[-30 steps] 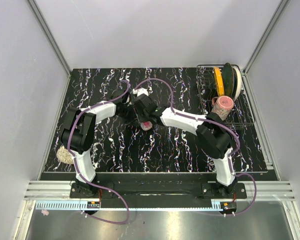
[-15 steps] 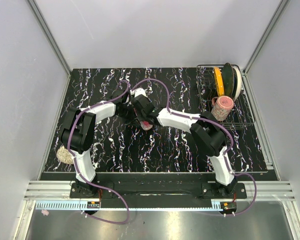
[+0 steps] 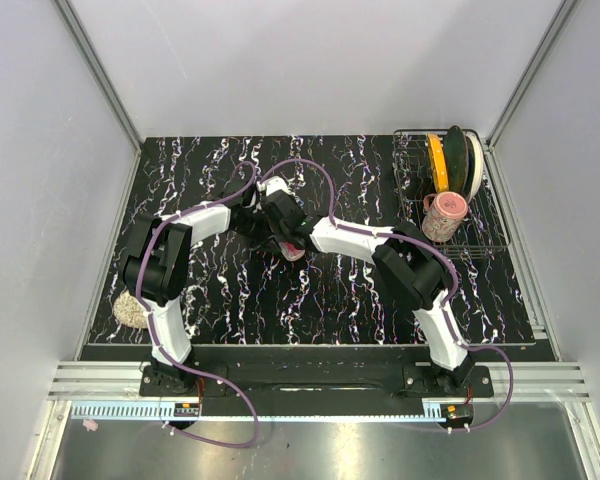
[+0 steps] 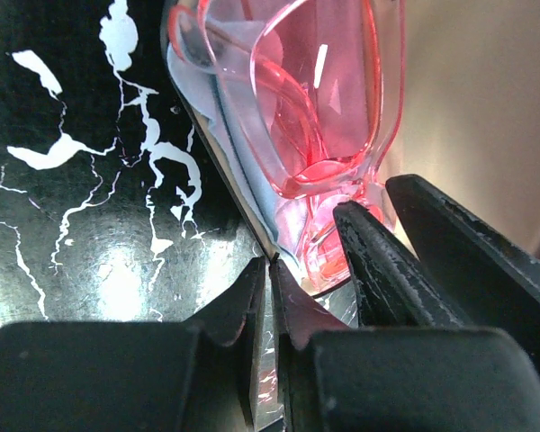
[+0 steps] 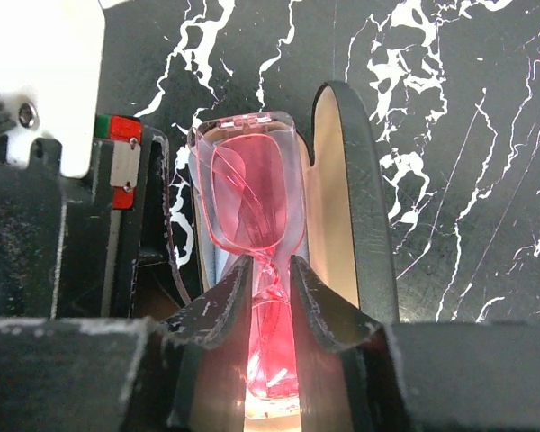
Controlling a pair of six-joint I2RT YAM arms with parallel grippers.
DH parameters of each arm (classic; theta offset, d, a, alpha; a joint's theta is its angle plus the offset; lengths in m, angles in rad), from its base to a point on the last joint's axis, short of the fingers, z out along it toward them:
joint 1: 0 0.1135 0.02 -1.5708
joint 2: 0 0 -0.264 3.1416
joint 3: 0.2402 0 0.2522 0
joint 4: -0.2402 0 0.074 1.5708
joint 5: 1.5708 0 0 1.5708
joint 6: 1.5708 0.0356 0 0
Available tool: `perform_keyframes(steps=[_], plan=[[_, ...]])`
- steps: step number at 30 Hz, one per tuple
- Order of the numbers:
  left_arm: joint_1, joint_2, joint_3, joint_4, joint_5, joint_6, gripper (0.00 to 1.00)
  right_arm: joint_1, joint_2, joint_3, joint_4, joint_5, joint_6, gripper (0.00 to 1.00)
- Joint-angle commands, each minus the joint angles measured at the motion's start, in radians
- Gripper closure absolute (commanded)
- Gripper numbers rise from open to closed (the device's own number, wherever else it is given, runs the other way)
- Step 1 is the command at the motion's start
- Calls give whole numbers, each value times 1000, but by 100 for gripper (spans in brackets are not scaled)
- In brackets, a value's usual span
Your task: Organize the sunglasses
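Sunglasses point(image 5: 252, 193): folded, held inside open black case point(image 5: 360, 207), over blue cloth point(image 4: 238, 117), mid worktop point(image 5: 468, 135).
R hand point(image 5: 270, 270): narrow, closing on sunglasses at bridge.
L hand point(image 4: 272, 270): pinched tight on case rim, just beside sunglasses.
Case lid: swung open, tan lining shown.

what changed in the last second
The right arm swung left, carrying the right gripper slightly farther across the table while it narrowed onto the sunglasses lying in the open case. The left gripper stayed clamped on the case rim, and the case did not move.
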Motion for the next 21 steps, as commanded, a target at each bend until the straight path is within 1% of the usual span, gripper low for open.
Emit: perform_keyframes(steps=[1, 13, 21], plan=[[0, 9, 14, 24, 3, 0, 89, -6, 26, 38, 19, 14, -27, 72], [2, 10, 20, 26, 6, -2, 89, -9, 44, 31, 4, 9, -36, 75], [0, 13, 29, 26, 11, -5, 89, -9, 44, 26, -24, 17, -24, 80]])
